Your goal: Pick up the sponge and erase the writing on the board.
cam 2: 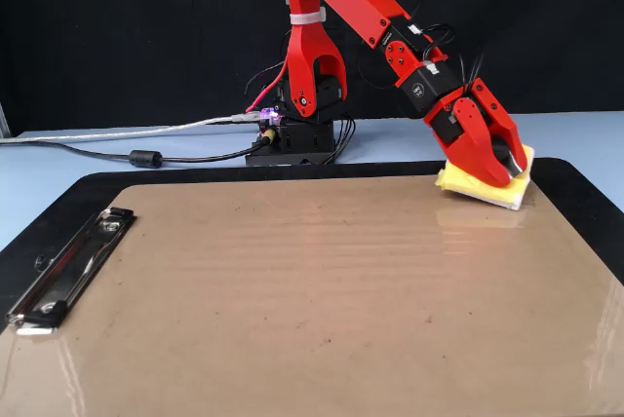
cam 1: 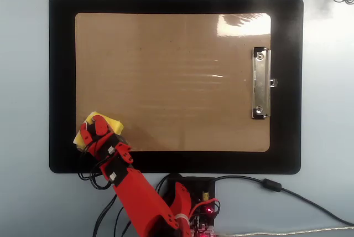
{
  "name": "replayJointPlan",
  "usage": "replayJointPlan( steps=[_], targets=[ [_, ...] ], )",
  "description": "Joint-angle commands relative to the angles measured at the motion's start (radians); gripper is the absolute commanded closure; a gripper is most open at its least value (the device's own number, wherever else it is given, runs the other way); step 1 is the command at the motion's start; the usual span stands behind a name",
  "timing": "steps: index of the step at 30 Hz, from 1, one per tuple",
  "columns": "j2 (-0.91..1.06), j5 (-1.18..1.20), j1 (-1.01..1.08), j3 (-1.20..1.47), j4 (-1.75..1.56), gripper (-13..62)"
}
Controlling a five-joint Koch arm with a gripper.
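Note:
The yellow sponge (cam 1: 114,122) lies on the near-left corner of the tan board (cam 1: 177,71) in the overhead view. In the fixed view the sponge (cam 2: 478,186) lies at the board's (cam 2: 292,281) far right corner, its white underside showing. My red gripper (cam 1: 95,128) comes down on the sponge's top, jaws closed in around its centre; the black knob is hidden between them. In the fixed view the gripper (cam 2: 500,171) presses onto the sponge. No writing shows on the board in either view; its surface is plain with glare.
The board lies on a larger black mat (cam 1: 61,82). The silver clip (cam 1: 261,83) is at the board's right short edge in the overhead view, left (cam 2: 68,266) in the fixed view. The arm's base (cam 2: 292,134) and cables (cam 2: 146,156) are behind the mat.

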Motion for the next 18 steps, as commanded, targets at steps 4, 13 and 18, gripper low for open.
replayJointPlan(
  steps=[4, 13, 18],
  targets=[
    [0.009, -0.014, -0.011, -0.011, 0.003, 19.5],
    [0.018, -0.018, -0.009, -0.078, 0.006, 16.3],
    [0.009, -0.02, -0.005, -0.183, 0.005, 16.1]
  ],
)
